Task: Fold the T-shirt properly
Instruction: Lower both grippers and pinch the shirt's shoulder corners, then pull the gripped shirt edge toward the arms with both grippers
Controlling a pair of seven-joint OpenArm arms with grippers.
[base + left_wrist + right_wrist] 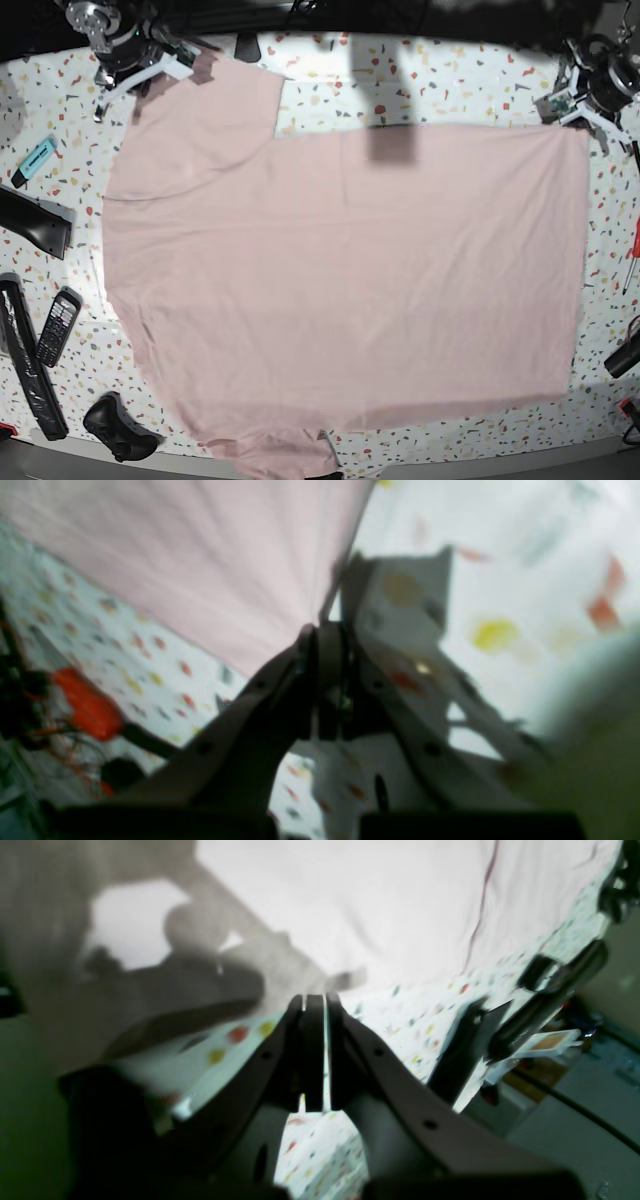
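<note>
The pale pink T-shirt (340, 270) lies spread flat on the speckled table (470, 85), plain side up; no lettering, print or label shows. My left gripper (325, 627) is shut on the shirt's edge (210, 565), and creases run into its fingertips. In the base view it sits at the shirt's far right corner (582, 118). My right gripper (314, 999) is shut above the edge of the shirt (380, 905), nothing between its fingers. In the base view it sits at the far left sleeve (190, 68).
A blue marker (38, 157), a black bar (32, 222), a black handset (58, 326), a long black strip (24, 365) and a black controller (120, 428) lie along the left side. A red-handled tool (632, 248) and a black object (624, 356) lie at the right edge.
</note>
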